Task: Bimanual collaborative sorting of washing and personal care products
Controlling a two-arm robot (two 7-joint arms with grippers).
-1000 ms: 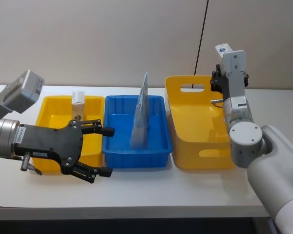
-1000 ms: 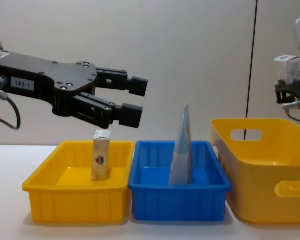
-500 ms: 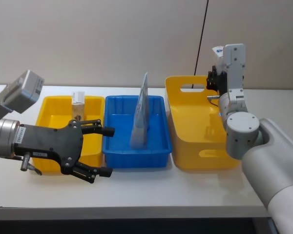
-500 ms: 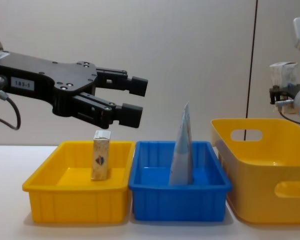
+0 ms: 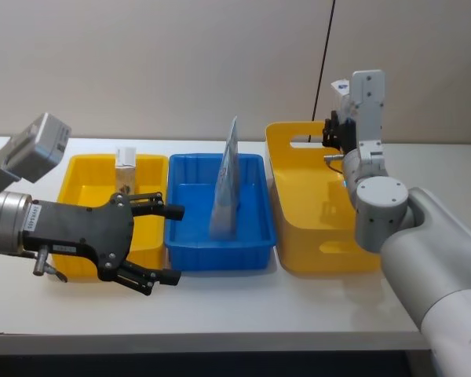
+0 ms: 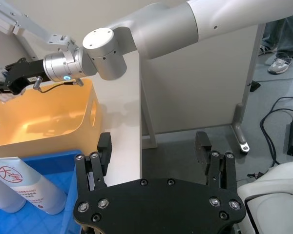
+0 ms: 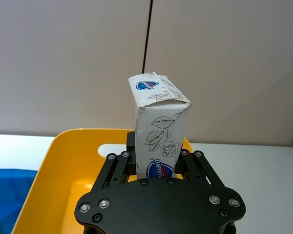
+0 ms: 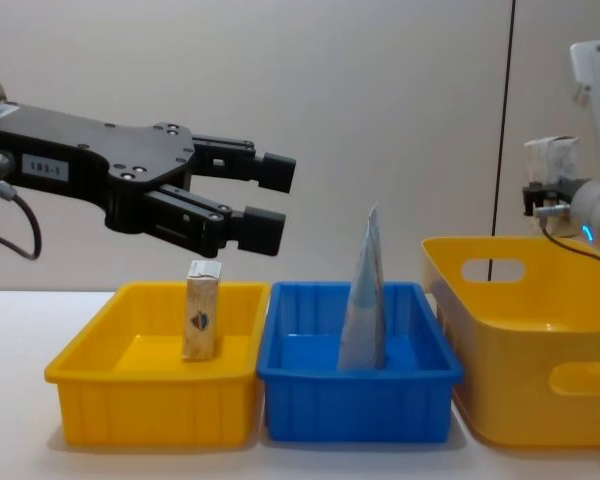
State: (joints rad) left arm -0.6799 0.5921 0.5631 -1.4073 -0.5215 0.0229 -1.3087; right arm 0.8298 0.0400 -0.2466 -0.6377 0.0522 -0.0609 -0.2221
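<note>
My right claw (image 7: pixel 158 157) grips the tall white box (image 7: pixel 158 129) upright, high over the far rim of the yellow basket (image 5: pixel 314 224) — the basket stands just right of the blue tray (image 5: pixel 220 255). My left claw (image 5: pixel 173 243) hangs spread open above the blue tray's left rim, nothing between its fingers. Two pale squeeze tubes stand inside the blue tray (tapered ends up). A small cream carton (image 5: pixel 125 166) stands upright in the yellow tray (image 5: pixel 82 169) to its left. Bare table (image 5: pixel 259 310) lies in front.
</note>
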